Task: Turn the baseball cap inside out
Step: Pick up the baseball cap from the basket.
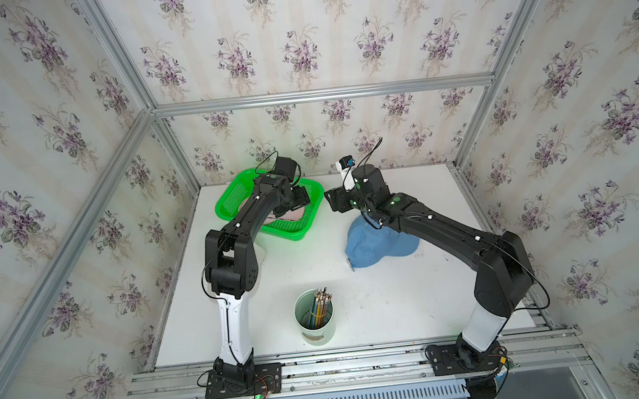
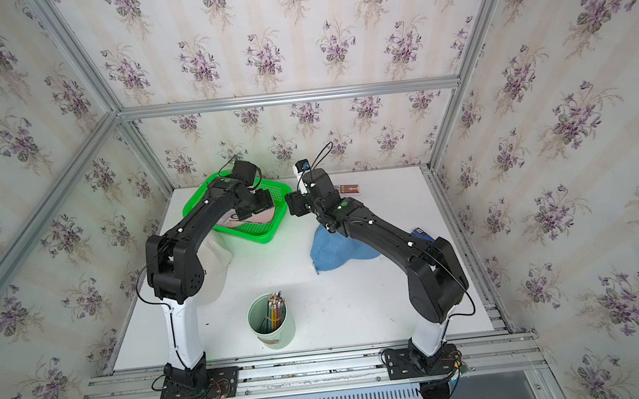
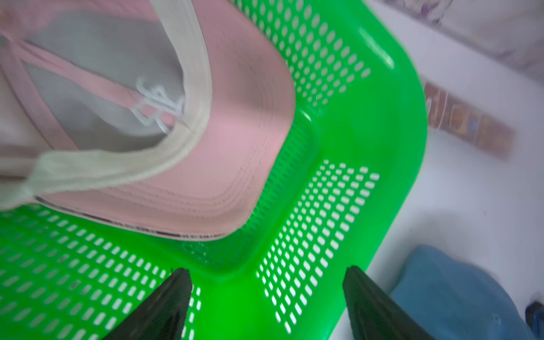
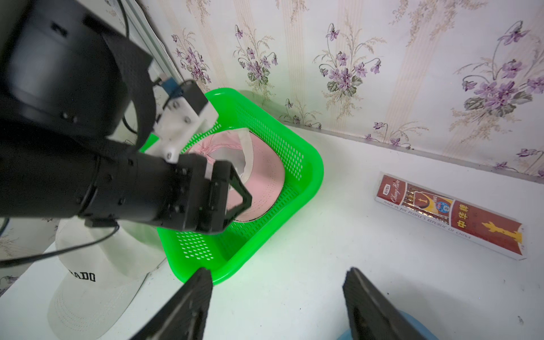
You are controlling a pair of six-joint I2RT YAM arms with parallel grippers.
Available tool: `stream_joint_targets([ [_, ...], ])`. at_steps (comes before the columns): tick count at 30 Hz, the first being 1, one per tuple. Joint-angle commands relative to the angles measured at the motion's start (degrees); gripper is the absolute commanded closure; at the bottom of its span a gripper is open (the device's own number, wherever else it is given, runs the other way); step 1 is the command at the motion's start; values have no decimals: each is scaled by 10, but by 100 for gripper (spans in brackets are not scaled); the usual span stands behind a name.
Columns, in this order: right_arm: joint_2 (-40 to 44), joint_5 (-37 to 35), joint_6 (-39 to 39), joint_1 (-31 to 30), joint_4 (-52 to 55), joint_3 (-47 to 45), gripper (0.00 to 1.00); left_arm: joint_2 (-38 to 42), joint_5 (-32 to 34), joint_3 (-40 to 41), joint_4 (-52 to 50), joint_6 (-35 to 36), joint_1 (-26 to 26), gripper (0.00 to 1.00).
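Note:
A pink baseball cap [image 3: 235, 132] lies in the green basket [image 3: 382, 147] with its grey lining and cream sweatband facing up; it also shows in a top view [image 1: 291, 215] and in the right wrist view [image 4: 266, 173]. My left gripper [image 3: 266, 269] hangs open over the basket's near corner, close to the cap's brim, and holds nothing. My right gripper [image 4: 278, 269] is open and empty above the table between the basket and a blue cap [image 1: 373, 243]. The blue cap sits crown up, partly under my right arm.
A white cap [image 4: 97, 282] lies on the table in front of the basket's left part, partly under my left arm. A red flat box [image 4: 450, 215] sits by the back wall. A pale green cup of pencils [image 1: 314, 319] stands near the front. Walls enclose three sides.

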State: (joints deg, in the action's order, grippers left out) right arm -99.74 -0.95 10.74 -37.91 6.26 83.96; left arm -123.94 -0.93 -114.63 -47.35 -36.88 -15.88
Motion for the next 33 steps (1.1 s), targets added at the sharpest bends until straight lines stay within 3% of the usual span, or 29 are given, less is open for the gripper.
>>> stream_joint_targets([
  [1,2,10,7,0,-5,2,25,-38,86,-38,-27,-14,16,15],
  [6,15,10,9,-1,-6,-17,25,-108,101,-106,-29,14,34,16],
  [19,17,20,18,-1,-3,-17,25,-171,54,-112,22,22,48,28],
  [29,13,26,18,-3,5,-7,25,-191,55,-102,-1,-2,55,44],
  [30,14,26,18,-3,6,-7,25,-193,53,-99,0,-3,54,52],
  [33,20,27,18,-3,8,-12,25,-193,46,-88,4,-6,56,62],
])
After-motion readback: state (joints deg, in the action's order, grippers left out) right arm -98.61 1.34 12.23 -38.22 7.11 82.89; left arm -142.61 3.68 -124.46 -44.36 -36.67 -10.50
